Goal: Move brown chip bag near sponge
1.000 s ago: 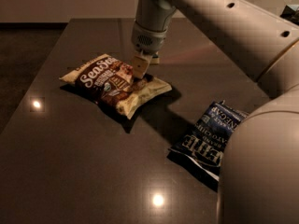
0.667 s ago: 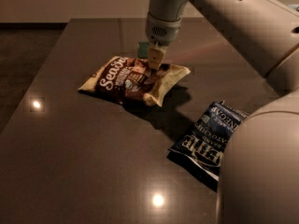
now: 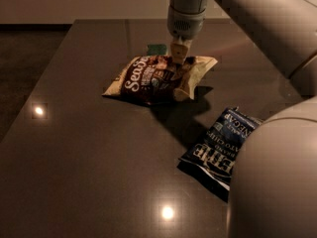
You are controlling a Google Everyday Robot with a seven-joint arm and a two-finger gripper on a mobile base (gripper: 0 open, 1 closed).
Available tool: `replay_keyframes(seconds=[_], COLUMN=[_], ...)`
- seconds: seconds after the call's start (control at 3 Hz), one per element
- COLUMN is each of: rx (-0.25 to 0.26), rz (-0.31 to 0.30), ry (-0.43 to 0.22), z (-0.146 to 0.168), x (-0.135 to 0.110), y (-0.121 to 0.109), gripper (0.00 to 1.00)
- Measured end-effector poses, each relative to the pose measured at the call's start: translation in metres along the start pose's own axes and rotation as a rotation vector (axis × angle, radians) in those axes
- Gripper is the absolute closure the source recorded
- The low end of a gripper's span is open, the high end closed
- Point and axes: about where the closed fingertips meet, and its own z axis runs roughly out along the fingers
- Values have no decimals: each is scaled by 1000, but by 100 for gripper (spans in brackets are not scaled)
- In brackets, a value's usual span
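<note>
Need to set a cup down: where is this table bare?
Bare: the left side and front of the dark table, bordered by the dark blue chip bag at right. Crowded: far centre, where the tool grips the puffy brown Sea Salt chip bag just before the small green sponge.

The desk (image 3: 99, 148) is smooth, dark and glossy, with bright reflections. The pale plastic pincer (image 3: 179, 57) clamps the crinkled, glossy brown chip bag (image 3: 143, 82) from above.

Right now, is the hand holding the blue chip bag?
No, the hand grips the brown chip bag near the sponge; the blue chip bag lies apart.
</note>
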Motion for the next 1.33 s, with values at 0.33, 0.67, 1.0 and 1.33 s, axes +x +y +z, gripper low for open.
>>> replay_keyframes(seconds=[0.33,0.67,1.0,1.33], rx=[31,43,52,60], rz=[12,25,24,23], ry=[18,25,16,7], z=[-3,-2,-1,1], x=[10,19,16,14], y=[-11,-15,-18,-21], gripper=[84,61,38,14])
